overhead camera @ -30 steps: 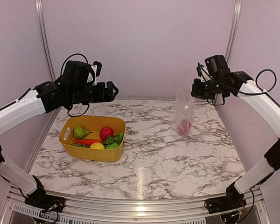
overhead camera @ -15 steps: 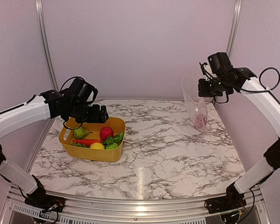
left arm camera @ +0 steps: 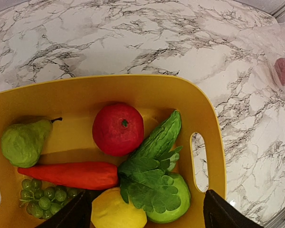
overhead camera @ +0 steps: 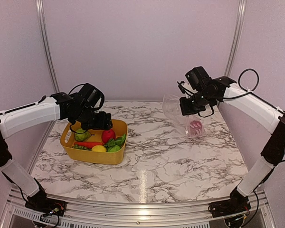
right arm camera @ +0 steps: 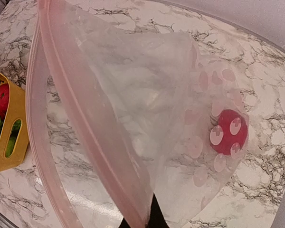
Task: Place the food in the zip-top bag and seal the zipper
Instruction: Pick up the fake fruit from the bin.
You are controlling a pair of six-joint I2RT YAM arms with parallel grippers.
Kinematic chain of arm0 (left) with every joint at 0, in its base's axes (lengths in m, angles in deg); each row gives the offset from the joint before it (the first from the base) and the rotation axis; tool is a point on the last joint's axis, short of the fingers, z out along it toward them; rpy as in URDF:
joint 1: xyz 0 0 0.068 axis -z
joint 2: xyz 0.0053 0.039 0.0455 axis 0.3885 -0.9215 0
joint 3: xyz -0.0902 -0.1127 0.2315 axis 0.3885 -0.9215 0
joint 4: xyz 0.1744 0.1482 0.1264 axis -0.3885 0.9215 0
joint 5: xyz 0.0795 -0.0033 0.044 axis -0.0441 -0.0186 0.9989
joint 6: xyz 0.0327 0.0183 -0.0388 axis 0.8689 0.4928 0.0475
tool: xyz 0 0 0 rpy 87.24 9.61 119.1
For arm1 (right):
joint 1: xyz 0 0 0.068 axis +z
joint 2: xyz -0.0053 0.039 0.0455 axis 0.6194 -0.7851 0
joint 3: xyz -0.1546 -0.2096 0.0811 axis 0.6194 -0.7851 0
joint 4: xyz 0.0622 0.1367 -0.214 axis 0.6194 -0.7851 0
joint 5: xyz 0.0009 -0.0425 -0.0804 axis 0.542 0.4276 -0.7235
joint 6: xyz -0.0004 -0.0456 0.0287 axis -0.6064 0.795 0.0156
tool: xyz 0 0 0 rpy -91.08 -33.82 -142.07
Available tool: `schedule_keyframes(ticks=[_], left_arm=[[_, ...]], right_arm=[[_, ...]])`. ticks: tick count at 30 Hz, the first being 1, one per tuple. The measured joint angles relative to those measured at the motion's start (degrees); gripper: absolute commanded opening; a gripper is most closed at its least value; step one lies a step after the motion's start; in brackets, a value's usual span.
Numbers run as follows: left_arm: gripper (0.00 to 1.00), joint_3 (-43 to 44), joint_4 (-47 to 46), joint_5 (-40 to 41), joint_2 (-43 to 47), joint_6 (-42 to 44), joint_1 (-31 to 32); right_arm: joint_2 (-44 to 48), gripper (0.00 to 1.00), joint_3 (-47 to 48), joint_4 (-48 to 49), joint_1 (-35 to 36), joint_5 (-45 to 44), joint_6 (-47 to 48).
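Observation:
The food lies in a yellow basket (overhead camera: 96,156): a red round fruit (left arm camera: 118,129), a green pear (left arm camera: 21,142), a carrot (left arm camera: 69,175), a lemon (left arm camera: 118,213), leafy pieces (left arm camera: 154,164) and grapes (left arm camera: 38,194). My left gripper (overhead camera: 100,126) hovers open just above the basket's back part, its fingers (left arm camera: 78,214) astride the lemon and leaves. My right gripper (overhead camera: 184,108) is shut on the clear zip-top bag (overhead camera: 178,114) at its mouth and holds it up, tilted. The pinkish zipper (right arm camera: 80,118) is open. One red spotted piece (right arm camera: 228,132) lies inside the bag.
The marble table (overhead camera: 156,161) carries the basket at the left. The bag's lower end hangs near the table at the back right. Metal frame posts (overhead camera: 236,33) and pale walls stand behind.
My left arm dropped from high above to just over the basket. My right arm moved left and lower with the bag, which swung from hanging upright to tilted, mouth to the left.

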Motion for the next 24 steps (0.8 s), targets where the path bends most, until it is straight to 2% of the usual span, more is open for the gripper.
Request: schedule_keyframes(ticks=[6, 16, 24], left_arm=[[0.85, 1.33, 0.24, 1.44, -2.62, 1.4, -1.25], [0.86, 9.18, 1.86, 0.79, -11.78, 4.7, -4.31], [0.86, 11.58, 3.41, 0.17, -16.72, 5.11, -5.42]], right_arm=[[-0.76, 0.01, -1.01, 1.14, 2.51, 2.49, -1.64], [-0.76, 0.02, -3.26, 3.08, 2.78, 5.01, -4.2], [-0.72, 0.02, -4.07, 4.11, 2.78, 5.64, -5.01]])
